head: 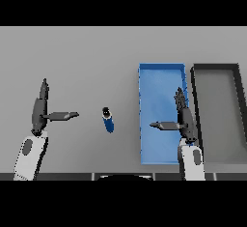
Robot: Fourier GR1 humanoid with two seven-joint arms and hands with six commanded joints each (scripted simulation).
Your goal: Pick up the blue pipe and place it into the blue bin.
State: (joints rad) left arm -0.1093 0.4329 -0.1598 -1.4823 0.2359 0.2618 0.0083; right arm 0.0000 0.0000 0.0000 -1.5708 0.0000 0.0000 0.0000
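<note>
Grey table (87,52), seen from the head. Along its right edge lies a dark grey bin (218,112); just beside that, on its inner side, stands the blue bin (154,83), both long boxes running from the near edge toward the far one. The right hand (183,117) hangs over the blue bin's right wall, fingers straight, thumb spread toward the table's middle, holding nothing. The left hand (41,110) shows near the left edge, fingers likewise straight, thumb out toward the middle, empty. The blue pipe (108,121) lies on the bare table between the hands, near the blue bin's left wall but apart from it, its long axis running roughly near-to-far with a slight tilt, dark open end farthest from the robot. It lies somewhat closer to the left thumb than to the right. Nothing stands between the pipe and either hand; the blue bin's left wall lies between the pipe and its goal.
</note>
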